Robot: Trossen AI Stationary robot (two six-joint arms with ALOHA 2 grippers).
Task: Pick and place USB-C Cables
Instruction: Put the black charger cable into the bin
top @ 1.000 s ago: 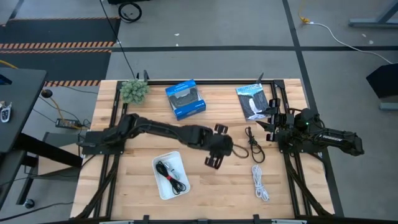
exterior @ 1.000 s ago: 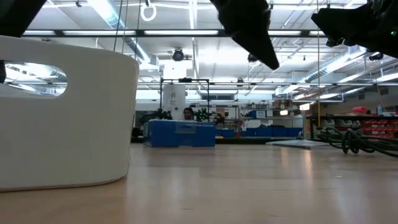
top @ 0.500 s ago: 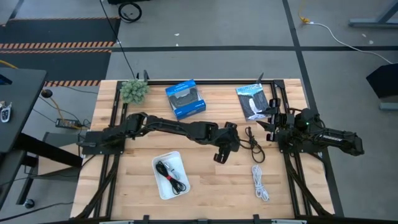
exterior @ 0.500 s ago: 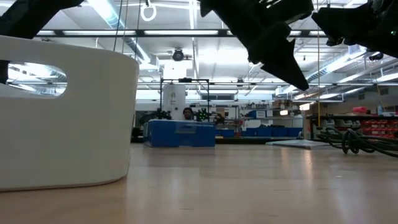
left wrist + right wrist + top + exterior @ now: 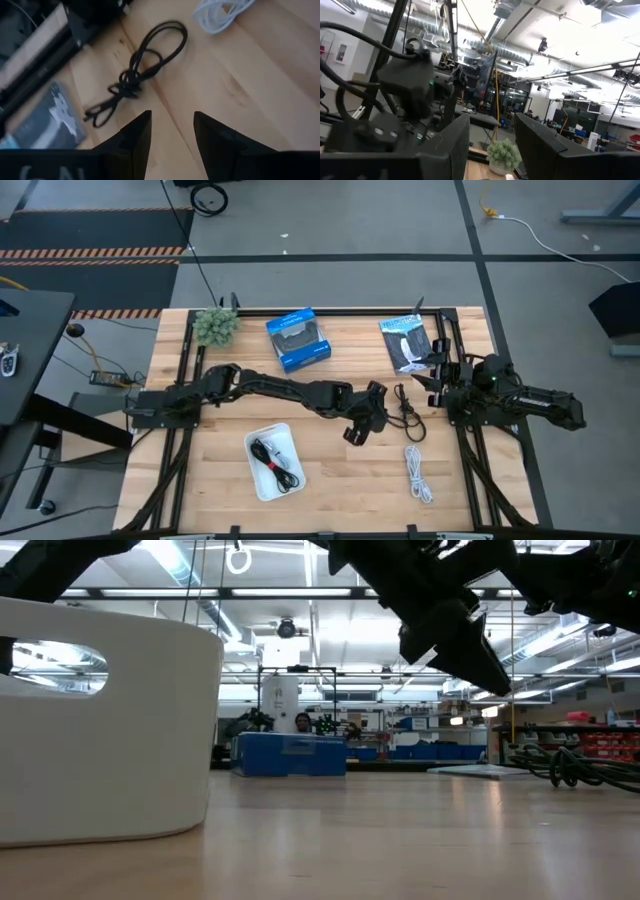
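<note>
- Left gripper point(image 5: 363, 416) stretched across mid-table, fingers point(image 5: 137, 134) parted with bare wood between them; nothing held
- Black USB-C cable point(image 5: 406, 411) lies just beyond the left gripper, on the side toward the right arm; in the left wrist view the bundle point(image 5: 135, 77) sits ahead of the fingertips and slightly off the gap's centre line, apart from them
- Long axis of that bundle: runs roughly front-to-back on the table in the high view, loop end at one tip, loose connector tails at the other; the knotted middle looks like the best place to pinch, by my judgement
- White USB-C cable point(image 5: 418, 473) lies nearer the front edge, just clear of the black one; also seen at the far rim of the left wrist view point(image 5: 220, 13)
- Black-and-red cable point(image 5: 275, 461) already lies in the white tray point(image 5: 261, 481)
- Count: four cable bundles visible; two in the tray, two on bare table; the grey one is in the tray
- Right gripper point(image 5: 440, 375) parked at the right side of the table, fingers point(image 5: 445, 150) apart, empty; close to the black cable too, but pointing away from it
- Other items: one blue box point(image 5: 298, 339), one black-and-white packet point(image 5: 406, 343), one small green plant point(image 5: 215, 325); all along the far edge
</note>
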